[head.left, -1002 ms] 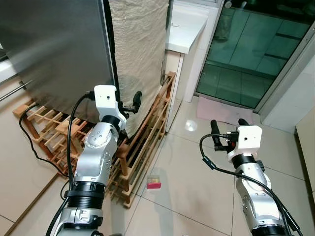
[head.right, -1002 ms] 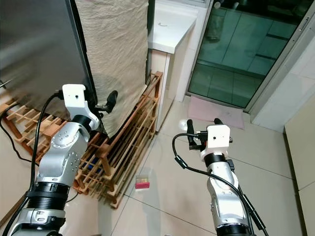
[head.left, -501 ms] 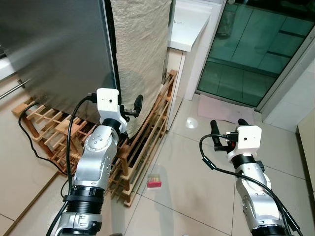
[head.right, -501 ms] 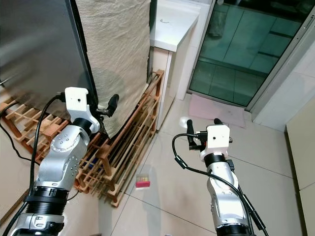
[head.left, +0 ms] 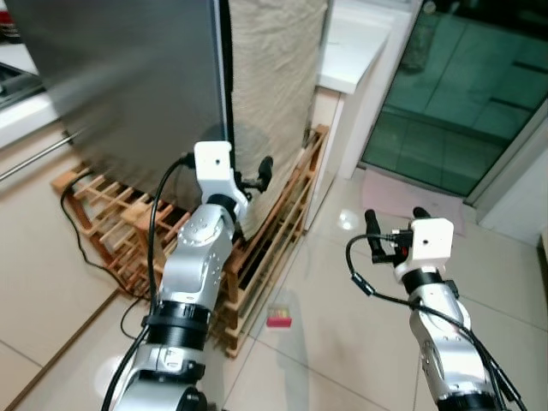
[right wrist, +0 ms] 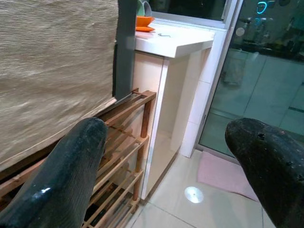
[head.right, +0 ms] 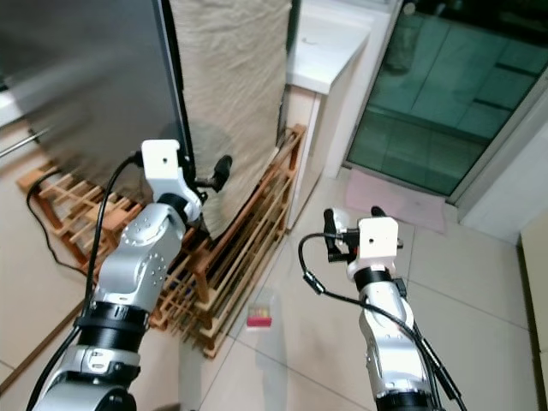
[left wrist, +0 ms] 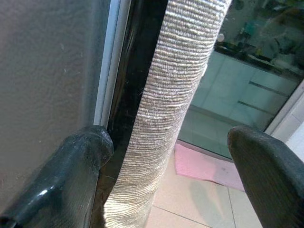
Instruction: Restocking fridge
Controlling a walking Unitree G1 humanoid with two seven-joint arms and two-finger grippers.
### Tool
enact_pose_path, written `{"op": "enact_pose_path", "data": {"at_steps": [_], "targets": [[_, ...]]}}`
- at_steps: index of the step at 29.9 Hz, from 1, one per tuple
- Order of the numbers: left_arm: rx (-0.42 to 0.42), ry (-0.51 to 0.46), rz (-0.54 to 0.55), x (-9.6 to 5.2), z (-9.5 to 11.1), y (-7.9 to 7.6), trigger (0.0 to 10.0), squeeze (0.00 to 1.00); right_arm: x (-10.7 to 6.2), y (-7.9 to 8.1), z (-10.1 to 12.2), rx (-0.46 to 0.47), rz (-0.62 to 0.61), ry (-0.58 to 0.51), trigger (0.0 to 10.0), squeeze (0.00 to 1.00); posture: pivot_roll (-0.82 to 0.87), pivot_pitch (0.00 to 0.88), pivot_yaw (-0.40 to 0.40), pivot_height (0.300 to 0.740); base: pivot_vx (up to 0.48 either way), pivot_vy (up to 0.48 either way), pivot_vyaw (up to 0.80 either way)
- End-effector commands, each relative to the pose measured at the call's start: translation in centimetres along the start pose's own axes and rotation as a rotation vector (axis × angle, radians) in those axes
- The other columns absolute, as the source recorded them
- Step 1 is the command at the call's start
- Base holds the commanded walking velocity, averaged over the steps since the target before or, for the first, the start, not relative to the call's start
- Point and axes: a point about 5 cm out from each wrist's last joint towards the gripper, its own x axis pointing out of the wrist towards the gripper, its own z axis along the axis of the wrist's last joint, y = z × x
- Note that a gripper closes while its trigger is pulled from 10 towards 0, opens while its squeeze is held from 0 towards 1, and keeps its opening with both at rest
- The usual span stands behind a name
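Wooden rack beside fridge

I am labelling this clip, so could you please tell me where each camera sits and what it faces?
Head eyes: looking down at fridge, wooden rack, both arms.
Left wrist: along the open left claw at the cloth-covered fridge edge.
Right wrist: along the open right claw at a white counter.
Shared: pink mat.

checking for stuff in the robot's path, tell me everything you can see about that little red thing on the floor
The small red box lies flat on the pale glossy floor tiles, alone and touched by nothing. It looks like a low packet with red sides and a paler, see-through or yellowish top; any print is too small to read. It sits just off the corner of the wooden rack, between the two arms and lower in view than both tools.
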Motion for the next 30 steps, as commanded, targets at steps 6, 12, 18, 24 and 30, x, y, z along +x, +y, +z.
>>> {"op": "enact_pose_path", "data": {"at_steps": [6,12,18,24,30], "targets": [[0.134,-0.122,-0.501,-0.3,2.9,-7.1,10.0,0.0,-0.3,-0.2,-0.2,-0.008,-0.008,0.013,10.0,0.0,-0.03,0.0,-0.055,0.736,0.0,0.0,0.0],[0.138,-0.124,-0.639,-0.9,3.2,-8.2,10.0,0.0,-0.4,-0.4,-0.5,-0.01,-0.015,0.024,10.0,0.0,-0.04,0.0,-0.045,0.736,0.0,0.0,0.0],[0.109,-0.128,-0.722,-1.1,3.6,-9.0,10.0,0.0,-0.7,-0.4,-0.9,-0.008,-0.027,0.035,10.0,0.0,-0.05,0.0,-0.031,0.736,0.0,0.0,0.0],[0.058,-0.106,-0.686,-1.5,3.3,-7.8,10.0,0.0,-1.0,-0.4,-1.2,-0.007,-0.034,0.044,10.0,0.0,-0.05,0.0,-0.032,0.736,0.0,0.0,0.0],[-0.019,-0.094,-0.621,-2.5,3.1,-6.2,10.0,0.0,-1.0,-0.3,-1.4,0.0,-0.018,0.057,10.0,0.0,-0.04,0.0,-0.037,0.736,0.0,0.0,0.0]]}}
